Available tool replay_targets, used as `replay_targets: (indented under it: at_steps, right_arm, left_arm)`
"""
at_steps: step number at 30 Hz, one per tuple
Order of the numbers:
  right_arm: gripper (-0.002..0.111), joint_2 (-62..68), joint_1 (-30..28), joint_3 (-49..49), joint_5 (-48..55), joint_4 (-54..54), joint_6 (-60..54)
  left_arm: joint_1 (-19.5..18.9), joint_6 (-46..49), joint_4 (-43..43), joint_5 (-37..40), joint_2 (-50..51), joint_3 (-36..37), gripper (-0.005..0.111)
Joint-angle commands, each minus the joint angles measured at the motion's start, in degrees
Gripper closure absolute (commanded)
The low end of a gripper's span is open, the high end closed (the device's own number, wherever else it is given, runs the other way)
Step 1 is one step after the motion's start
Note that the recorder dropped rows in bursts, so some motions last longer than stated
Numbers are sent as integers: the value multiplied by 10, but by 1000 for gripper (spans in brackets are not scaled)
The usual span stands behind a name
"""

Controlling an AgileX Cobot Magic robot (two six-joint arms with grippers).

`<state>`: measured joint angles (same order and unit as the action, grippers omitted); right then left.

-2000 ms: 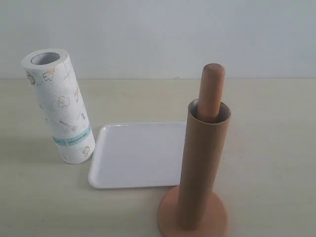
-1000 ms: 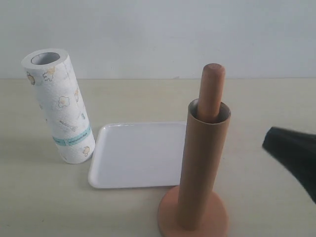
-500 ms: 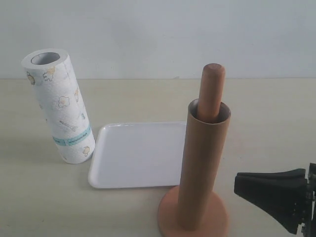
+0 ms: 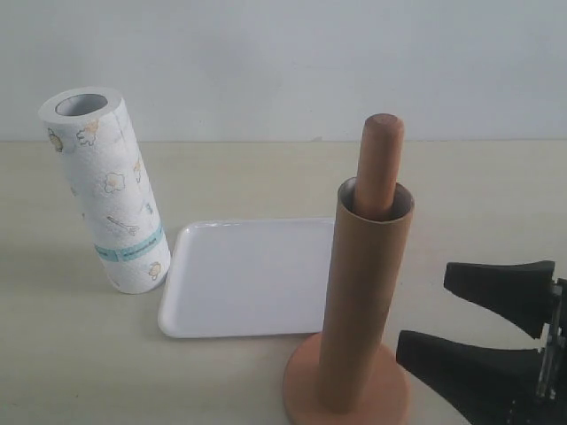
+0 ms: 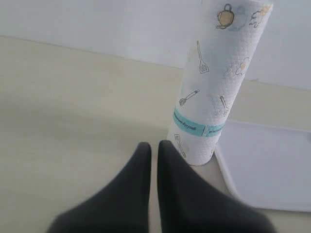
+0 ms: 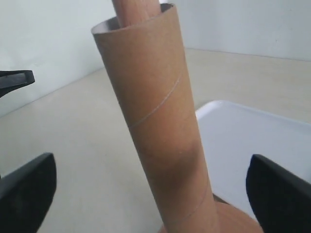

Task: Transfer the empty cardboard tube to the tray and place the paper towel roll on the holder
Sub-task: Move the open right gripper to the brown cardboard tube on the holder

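Two steps are waiting for you, and you are only starting the first one. The plain brown hollow cardboard tube (image 4: 363, 301) is standing upright, slipped over the post of the orange-brown wooden holder (image 4: 381, 164). The holder's round base is sitting just beside the near right corner of the flat white tray (image 4: 248, 274). The tube is not yet on the tray.

Your right gripper (image 4: 423, 310) is hanging on the far side of the tube from the tray. Its two black fingers (image 4: 496, 288) are spread wide apart and are holding nothing. The tube is lining up between them in the right wrist view, but they are not touching it.

I think your next move is asking for this: slide the spread fingers around the tube, squeeze gently because the wall looks thin, then lift straight up until the tube is clearing the rounded post top. After that, carry it over to the tray.

Your left gripper (image 5: 154, 145) is waiting in front of the thick white paper towel roll (image 4: 111, 195), which is standing upright just beside the tray's left edge. Its fingers are pressed almost together and are gripping nothing.

Counting now: one tube, one roll, one tray, one holder, two grippers.
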<state>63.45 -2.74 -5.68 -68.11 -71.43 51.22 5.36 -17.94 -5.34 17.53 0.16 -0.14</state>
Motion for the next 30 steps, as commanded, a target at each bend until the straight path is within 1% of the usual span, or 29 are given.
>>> replay_targets:
  at_steps: [1, 9, 22, 24, 26, 30]
  right_arm:
    - [3, 1, -1, 4, 3, 20, -10]
    - [3, 1, 0, 4, 0, 56, -52]
    - [3, 1, 1, -5, -19, 88, -83]
    - [3, 1, 19, -16, -19, 87, -82]
    - [3, 1, 53, -24, -19, 98, -83]
    - [3, 1, 141, -36, 76, 162, -119]
  left_arm:
    - [-1, -5, -1, -1, -2, 1, 103]
    - [-1, -5, -1, -1, -2, 1, 103]
    - [-1, -5, -1, -1, -2, 1, 103]
    - [-1, -5, -1, -1, -2, 1, 103]
    - [-1, -5, -1, -1, -2, 1, 103]
    - [-1, -5, -1, -1, -2, 1, 103]
